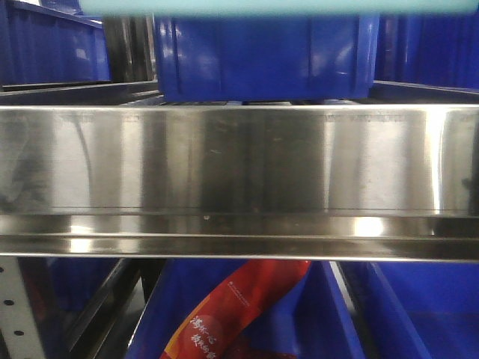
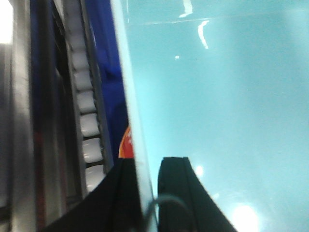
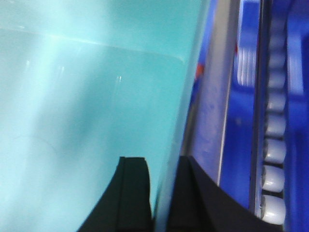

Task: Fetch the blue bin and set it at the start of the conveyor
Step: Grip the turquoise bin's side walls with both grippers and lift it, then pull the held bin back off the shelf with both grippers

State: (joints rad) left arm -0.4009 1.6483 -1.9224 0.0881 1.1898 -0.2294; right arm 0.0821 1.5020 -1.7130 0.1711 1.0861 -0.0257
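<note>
- Currently the left gripper point(image 2: 147, 166) and right gripper point(image 3: 161, 164) each clamp a wall of the bin point(image 1: 269, 6), up above the steel shelf point(image 1: 239, 164).
- Uneven pulling could twist it loose or snag the shelf.

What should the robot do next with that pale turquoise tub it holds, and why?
Probably draw the blue bin straight back from the steel shelf, kept level. The left gripper and right gripper each pinch one of its walls, so it looks held on both sides, and no conveyor belt is in view.
</note>
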